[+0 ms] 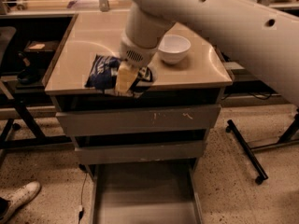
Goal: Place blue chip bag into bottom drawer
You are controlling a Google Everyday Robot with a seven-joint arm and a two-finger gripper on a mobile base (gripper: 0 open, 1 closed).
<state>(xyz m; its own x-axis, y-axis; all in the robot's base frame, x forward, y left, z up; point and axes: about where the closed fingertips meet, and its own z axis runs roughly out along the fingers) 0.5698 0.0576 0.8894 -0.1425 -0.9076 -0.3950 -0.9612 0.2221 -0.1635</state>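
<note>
At the front edge of the smooth beige tabletop (93, 36), the wrinkly dark-blue foil chip bag (100, 71) with white patches hangs crumpled. The tan-tipped gripper (125, 84) is shut and holds it. Below, the grey metal bottom drawer (145, 202) sits pulled out, flat-floored. A glossy round white bowl (174, 48) stands behind.

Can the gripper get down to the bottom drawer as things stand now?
Probably yes. The gripper holds the blue chip bag at the front edge of the counter; the bottom drawer stands pulled out right below, with nothing between.
</note>
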